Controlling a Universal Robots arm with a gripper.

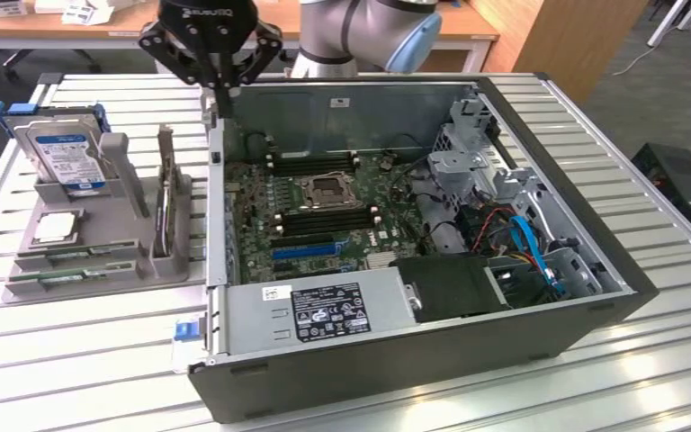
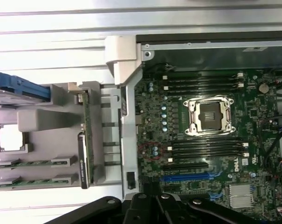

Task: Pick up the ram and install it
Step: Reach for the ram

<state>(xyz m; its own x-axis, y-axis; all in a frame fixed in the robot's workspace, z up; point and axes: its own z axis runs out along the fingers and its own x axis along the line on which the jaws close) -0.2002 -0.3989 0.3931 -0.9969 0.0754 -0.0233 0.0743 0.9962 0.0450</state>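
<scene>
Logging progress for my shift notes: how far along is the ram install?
Nothing looks done: the ram lies in the gray tray, and the motherboard slots stand empty. In hand: nothing; the shut pincer hangs above the case wall. Pickup and install remain.

The motherboard (image 2: 178,112) bears "DELL" in white; the power supply label (image 1: 334,310) is too small to read.

My gripper (image 1: 219,101) is black, above a silvery table (image 1: 82,360) patterned with ribbed slats. The holder (image 1: 141,270) is plain grey, the ram sticks (image 1: 73,256) in it green, and the hard drive (image 1: 64,153) wears a blue-and-white label inside a blue bracket (image 1: 46,110). In the dark grey case (image 1: 442,369), the motherboard (image 1: 370,225) is green with black slots (image 1: 321,220), one blue slot (image 1: 307,250) and blue cables (image 1: 525,247) nearby.
</scene>
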